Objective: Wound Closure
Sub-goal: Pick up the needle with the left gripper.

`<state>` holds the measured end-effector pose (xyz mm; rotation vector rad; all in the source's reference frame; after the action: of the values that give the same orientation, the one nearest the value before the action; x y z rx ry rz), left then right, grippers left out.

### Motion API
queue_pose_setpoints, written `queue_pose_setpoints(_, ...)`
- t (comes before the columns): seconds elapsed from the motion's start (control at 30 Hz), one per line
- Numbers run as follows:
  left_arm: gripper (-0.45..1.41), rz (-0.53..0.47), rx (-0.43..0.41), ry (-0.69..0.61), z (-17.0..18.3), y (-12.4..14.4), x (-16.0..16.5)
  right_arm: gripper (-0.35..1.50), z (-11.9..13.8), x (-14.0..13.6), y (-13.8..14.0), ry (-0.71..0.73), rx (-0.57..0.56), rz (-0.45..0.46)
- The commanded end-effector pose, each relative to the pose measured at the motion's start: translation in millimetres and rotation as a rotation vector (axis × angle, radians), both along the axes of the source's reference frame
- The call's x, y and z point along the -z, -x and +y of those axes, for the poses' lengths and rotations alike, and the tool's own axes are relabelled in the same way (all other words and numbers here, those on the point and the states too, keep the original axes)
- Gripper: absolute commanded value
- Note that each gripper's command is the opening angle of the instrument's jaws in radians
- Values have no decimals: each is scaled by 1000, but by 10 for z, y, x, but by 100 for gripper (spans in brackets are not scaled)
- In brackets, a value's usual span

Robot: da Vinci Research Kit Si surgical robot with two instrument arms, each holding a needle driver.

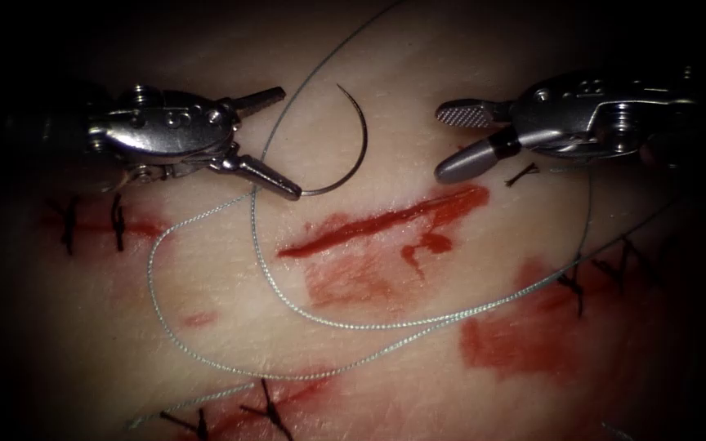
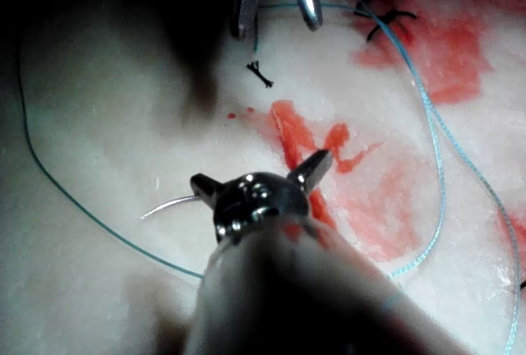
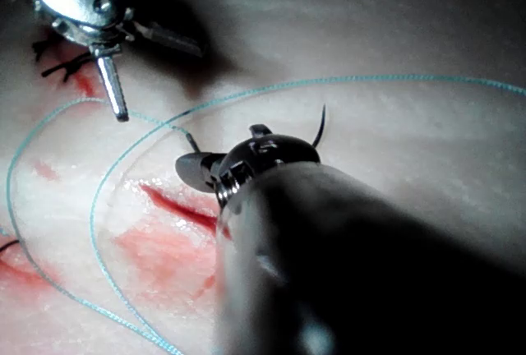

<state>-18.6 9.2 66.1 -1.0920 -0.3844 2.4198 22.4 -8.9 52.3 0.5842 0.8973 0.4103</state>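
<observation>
The cut [image 1: 386, 219] runs slantwise across the tissue [image 1: 230, 327], red and unstitched. The curved needle [image 1: 364, 139] lies free on the tissue above the cut's left half, not in the tissue. Its thread end rests by the lower jaw tip of my left tool [image 1: 288, 144], whose jaws stand wide open and hold nothing. My right tool [image 1: 438, 141] hangs above the cut's right end, jaws open and empty. The pale thread [image 1: 353, 325] trails from the needle in wide loops below the cut. The needle [image 2: 164, 207] also shows beside my left tool [image 2: 261, 172], and its tip [image 3: 319, 129] beside my right tool [image 3: 226, 151].
Finished dark stitches sit at the left [image 1: 116, 220], along the near edge [image 1: 267, 408] and at the right [image 1: 574, 290]. A short cut end of thread [image 1: 523, 173] lies under the right tool. Red fluid [image 1: 516, 335] stains the tissue below and right of the cut.
</observation>
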Motion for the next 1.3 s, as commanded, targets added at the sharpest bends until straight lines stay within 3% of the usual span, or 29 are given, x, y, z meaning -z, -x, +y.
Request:
queue_pose_setpoints(0.03,100,52,4,-29,-5,13,-10,108,2,-1,-8,4,-4,-17)
queue_pose_setpoints(0.13,95,126,-35,-57,-15,30,-25,108,0,-4,-6,8,-7,-51)
queue_pose_setpoints(0.17,77,166,-73,-74,-28,39,-39,108,0,-6,-4,11,-5,-67)
queue_pose_setpoints(0.27,58,231,-113,-47,-60,44,-69,108,0,-10,-2,13,-2,-70)
queue_pose_setpoints(0.43,57,271,-130,-45,-66,43,-85,110,-3,-11,-2,16,-1,-69)
queue_pose_setpoints(0.57,52,299,-65,-64,-49,44,-76,111,-5,-9,-3,17,-1,-70)
queue_pose_setpoints(0.7,57,208,-7,-117,-46,50,-60,115,-8,-11,-2,21,0,-70)
queue_pose_setpoints(0.77,75,204,3,-123,-43,55,-59,115,-9,-12,-2,23,-2,-71)
queue_pose_setpoints(0.83,78,207,21,-139,-42,57,-60,115,-9,-12,-2,23,-1,-71)
queue_pose_setpoints(0.87,77,230,112,-170,-41,60,-66,118,-9,-12,-2,23,-1,-71)
queue_pose_setpoints(0.9,77,249,147,-179,-43,60,-71,118,-9,-11,-2,23,-1,-71)
queue_pose_setpoints(1.07,88,301,147,-161,-42,54,-87,115,-14,-8,-4,18,4,-68)
queue_pose_setpoints(1.23,77,348,166,-137,-38,45,-92,115,-16,-8,-8,16,8,-66)
queue_pose_setpoints(1.3,63,363,178,-133,-39,41,-98,115,-18,-9,-8,16,12,-65)
